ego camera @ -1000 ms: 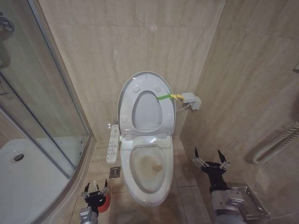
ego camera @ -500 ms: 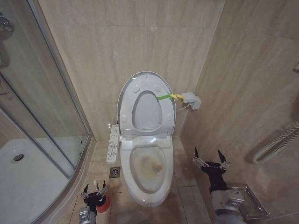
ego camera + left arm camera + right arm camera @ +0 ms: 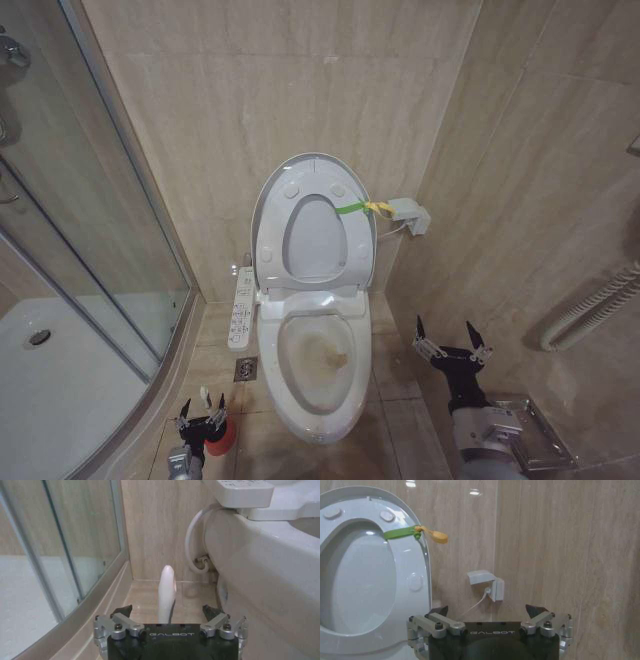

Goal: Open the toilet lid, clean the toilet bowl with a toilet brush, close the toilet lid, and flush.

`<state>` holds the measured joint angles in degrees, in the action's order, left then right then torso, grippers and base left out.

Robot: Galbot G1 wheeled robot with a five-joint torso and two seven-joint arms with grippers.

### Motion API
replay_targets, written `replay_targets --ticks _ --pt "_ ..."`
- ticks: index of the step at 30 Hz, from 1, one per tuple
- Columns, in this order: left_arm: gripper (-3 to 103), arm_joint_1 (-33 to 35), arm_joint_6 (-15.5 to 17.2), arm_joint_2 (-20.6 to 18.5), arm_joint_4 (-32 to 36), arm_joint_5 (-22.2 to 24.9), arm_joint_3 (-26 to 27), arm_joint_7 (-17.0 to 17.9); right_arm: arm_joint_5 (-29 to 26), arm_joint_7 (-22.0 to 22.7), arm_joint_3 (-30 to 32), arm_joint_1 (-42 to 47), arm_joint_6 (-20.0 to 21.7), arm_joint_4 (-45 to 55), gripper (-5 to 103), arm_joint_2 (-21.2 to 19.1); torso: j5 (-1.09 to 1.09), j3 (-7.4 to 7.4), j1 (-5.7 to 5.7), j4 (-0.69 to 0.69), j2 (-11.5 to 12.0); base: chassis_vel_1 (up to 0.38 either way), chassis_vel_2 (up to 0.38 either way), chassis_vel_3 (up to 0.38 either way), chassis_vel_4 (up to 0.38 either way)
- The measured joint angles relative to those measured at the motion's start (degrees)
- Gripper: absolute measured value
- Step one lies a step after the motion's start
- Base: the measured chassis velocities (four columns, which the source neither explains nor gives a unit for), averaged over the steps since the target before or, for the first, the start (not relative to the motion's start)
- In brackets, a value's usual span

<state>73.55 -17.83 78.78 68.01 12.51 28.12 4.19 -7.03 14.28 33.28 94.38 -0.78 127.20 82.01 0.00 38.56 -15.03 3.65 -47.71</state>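
From my head camera, the toilet lid stands raised against the wall with the seat up too, so the stained toilet bowl lies exposed for scrubbing. My left gripper hangs low on the floor beside the bowl, over the toilet brush in its red base; my right gripper waits spread wide near the right wall, clear of the work.

At my left wrist, the brush's white handle rises upright between my open fingers, not yet pinched, I judge.

At my right wrist, my fingers stand open and empty, facing the green-and-yellow strap on the lid's edge.
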Motion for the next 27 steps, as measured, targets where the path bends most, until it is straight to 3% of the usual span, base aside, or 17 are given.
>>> replay_targets --ticks 8,9,15,16,23,24,27 --pt "93 -1.30 -1.66 0.00 -1.66 -1.91 -0.10 -0.87 0.00 0.00 0.00 0.00 0.00 0.00 100 0.00 0.00 0.00 0.00 0.00 0.00 0.000 0.000 0.000 0.000" --pt "70 -1.39 -1.87 0.03 -1.74 -2.14 -0.07 -1.07 0.00 0.00 0.00 0.00 0.00 0.00 100 0.00 0.00 0.00 0.00 0.00 0.00 0.000 0.000 0.000 0.000" --pt "70 -1.44 -2.73 0.18 -1.76 -3.08 0.03 -2.11 0.00 0.00 0.00 0.00 0.00 0.00 100 0.00 0.00 0.00 0.00 0.00 0.00 0.000 0.000 0.000 0.000" --pt "42 -1.49 -2.85 0.20 -1.92 -3.13 0.08 -2.21 0.00 0.00 0.00 0.00 0.00 0.00 100 0.00 0.01 0.00 0.00 0.00 0.00 0.000 0.000 0.000 0.000" --pt "42 -1.61 -3.16 0.26 -2.61 -3.28 0.27 -2.46 0.00 0.00 0.00 0.00 0.00 0.00 100 0.00 0.01 0.00 0.00 -0.01 0.00 0.000 0.000 0.000 0.000" --pt "22 -1.61 -3.28 0.30 -2.76 -3.29 0.28 -2.56 0.00 0.00 0.00 0.00 0.00 0.00 100 0.00 0.00 0.00 0.00 -0.01 0.00 0.000 0.000 0.000 0.000" --pt "22 -1.63 -3.74 0.33 -3.11 -3.35 0.48 -2.87 0.00 0.00 0.00 0.00 0.00 0.00 100 0.00 0.01 0.00 0.00 0.00 0.00 0.000 0.000 0.000 0.000"
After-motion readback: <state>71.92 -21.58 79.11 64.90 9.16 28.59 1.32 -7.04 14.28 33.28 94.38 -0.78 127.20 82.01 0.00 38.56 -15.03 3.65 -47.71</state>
